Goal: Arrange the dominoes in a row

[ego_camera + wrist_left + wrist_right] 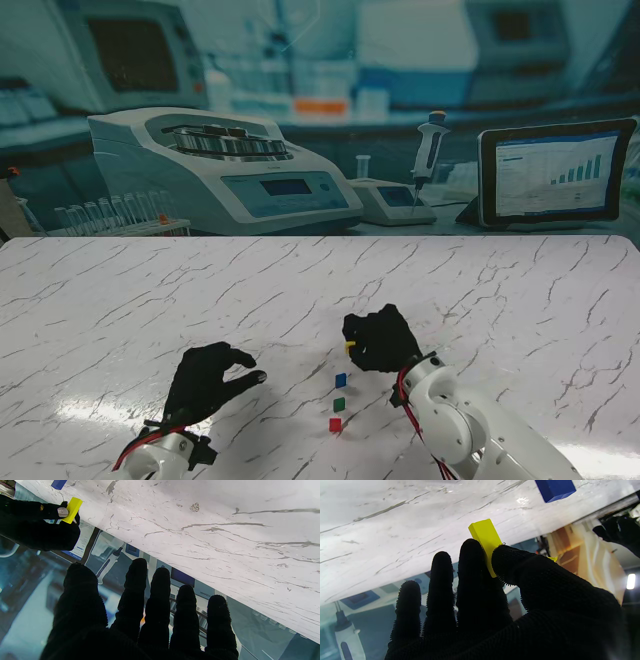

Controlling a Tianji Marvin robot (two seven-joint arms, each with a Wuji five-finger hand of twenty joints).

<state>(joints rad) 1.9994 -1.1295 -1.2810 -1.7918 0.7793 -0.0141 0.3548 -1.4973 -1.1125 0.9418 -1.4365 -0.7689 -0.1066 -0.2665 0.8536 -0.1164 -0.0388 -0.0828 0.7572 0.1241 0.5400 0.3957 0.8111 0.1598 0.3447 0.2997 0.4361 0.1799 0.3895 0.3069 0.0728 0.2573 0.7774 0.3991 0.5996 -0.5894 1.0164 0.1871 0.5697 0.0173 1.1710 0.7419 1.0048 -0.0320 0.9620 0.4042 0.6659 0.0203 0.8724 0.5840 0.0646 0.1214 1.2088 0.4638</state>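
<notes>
Three small dominoes stand in a line on the marble table (pixel 150 300): blue (pixel 341 379), green (pixel 339 404) and red (pixel 335 425), red nearest to me. My right hand (pixel 378 340) hovers just beyond the blue one, thumb and forefinger shut on a yellow domino (pixel 350 346). The right wrist view shows the yellow domino (pixel 485 538) pinched close over the table, with the blue domino (pixel 555 488) beside it. My left hand (pixel 208 380) hovers left of the line, fingers spread, holding nothing. In the left wrist view, the yellow domino (pixel 72 510) shows in the right hand (pixel 37 525).
A printed lab backdrop stands along the table's far edge (pixel 320 236). The marble surface stretches wide to the left and right of the dominoes.
</notes>
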